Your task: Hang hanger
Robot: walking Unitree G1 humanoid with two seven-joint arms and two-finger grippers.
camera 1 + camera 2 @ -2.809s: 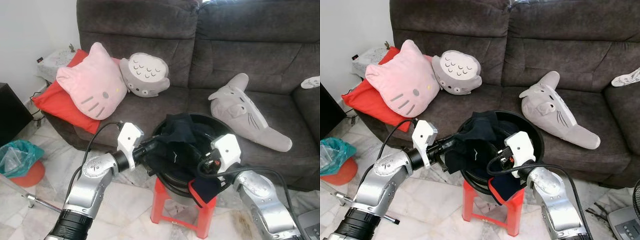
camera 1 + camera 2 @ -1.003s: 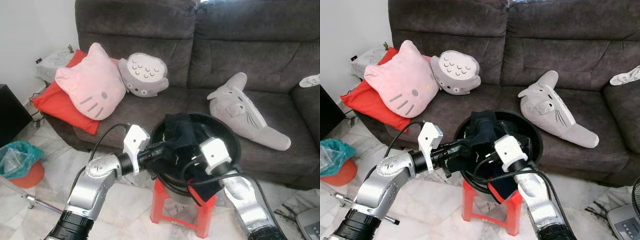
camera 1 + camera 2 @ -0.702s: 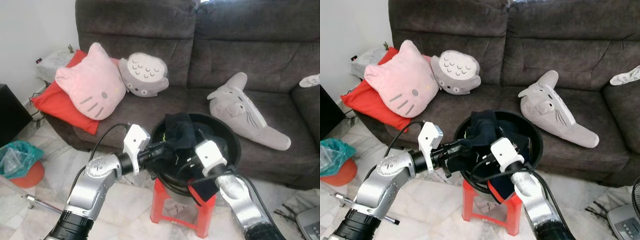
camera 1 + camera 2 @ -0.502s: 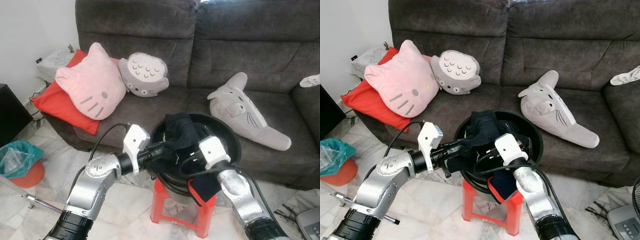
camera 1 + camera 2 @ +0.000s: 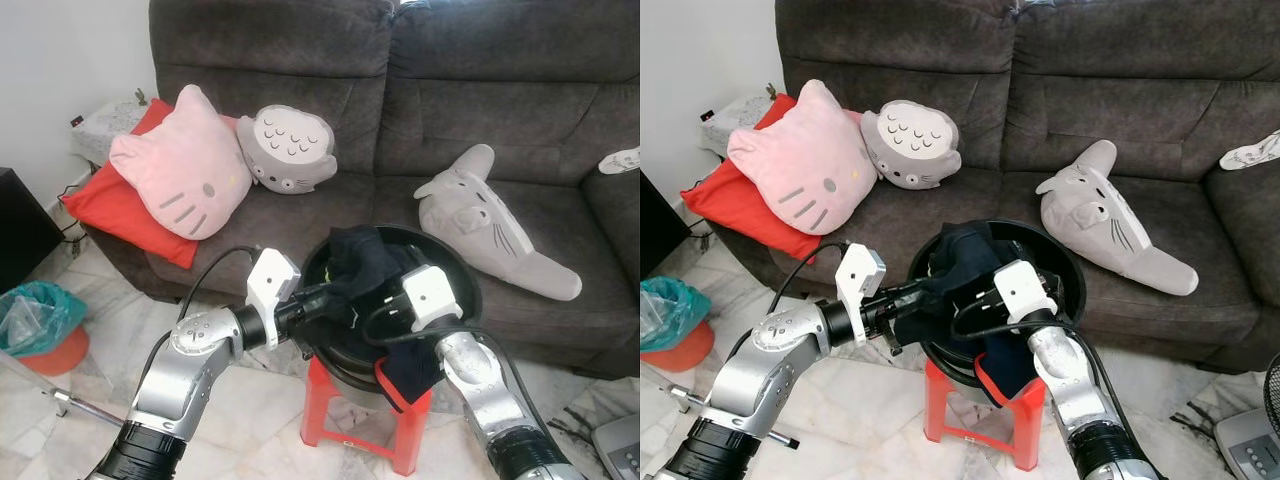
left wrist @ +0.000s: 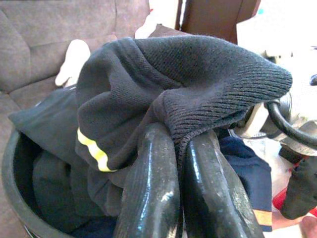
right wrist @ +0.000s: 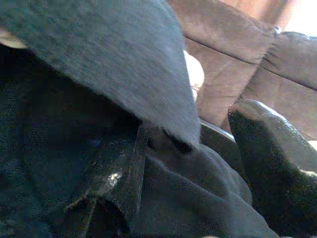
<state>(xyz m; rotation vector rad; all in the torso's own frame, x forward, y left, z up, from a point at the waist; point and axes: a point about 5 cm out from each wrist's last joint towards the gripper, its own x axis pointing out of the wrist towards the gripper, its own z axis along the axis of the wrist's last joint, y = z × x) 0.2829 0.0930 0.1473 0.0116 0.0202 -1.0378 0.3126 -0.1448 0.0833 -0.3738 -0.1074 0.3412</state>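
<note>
Both grippers are now in your black basin (image 5: 462,275) on the red stool (image 5: 330,400): left gripper (image 6: 178,148) pinching the dark garment (image 5: 365,262), right gripper (image 7: 198,144) moved in, fingers spread; no hanger visible yet.

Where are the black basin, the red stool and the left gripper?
black basin (image 5: 466,283), left eye view, bare right rim.
red stool (image 5: 318,394), left eye view, its left leg.
left gripper (image 6: 179,163), left wrist view, between fingertips pinching dark cloth.
</note>
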